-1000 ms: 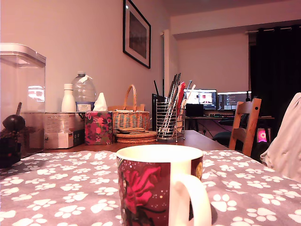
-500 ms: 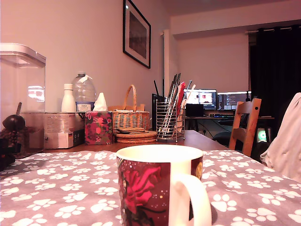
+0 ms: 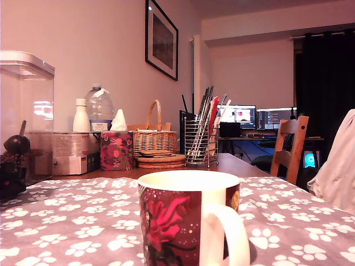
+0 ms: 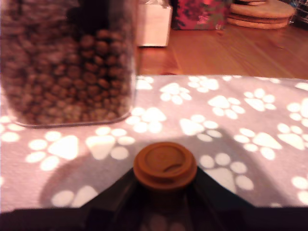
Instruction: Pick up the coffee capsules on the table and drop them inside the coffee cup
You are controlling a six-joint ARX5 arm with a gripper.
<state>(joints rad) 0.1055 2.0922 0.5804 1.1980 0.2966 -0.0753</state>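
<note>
**Capsule gripped low over the paw-print cloth, mug waiting up front**

Exterior view: the coffee cup fills the near foreground at about 6 o'clock, dark red with a pink rose, white inside, its white handle turned toward the camera. It stands on the table, on the grey cloth with white paw prints. At 9 o'clock, on the exterior view's left edge, stands a clear container with a dark scoop inside. Behind, from 10 to 12 o'clock, sit a white bottle, a water jug, a floral tissue box, a wicker basket and a wire mesh pen holder. A wooden chair is at 3 o'clock. The capsule cannot be made out here.

Wrist view: the gripper is clamped on the coffee capsule, its dark fingers pressing both sides under the rim. The brown capsule sits upright, flat top facing the camera, just above the cloth. Beyond it, at 10 o'clock, the clear container holds brown pellets. Stacked coasters lie on bare wood at 1 o'clock.
</note>
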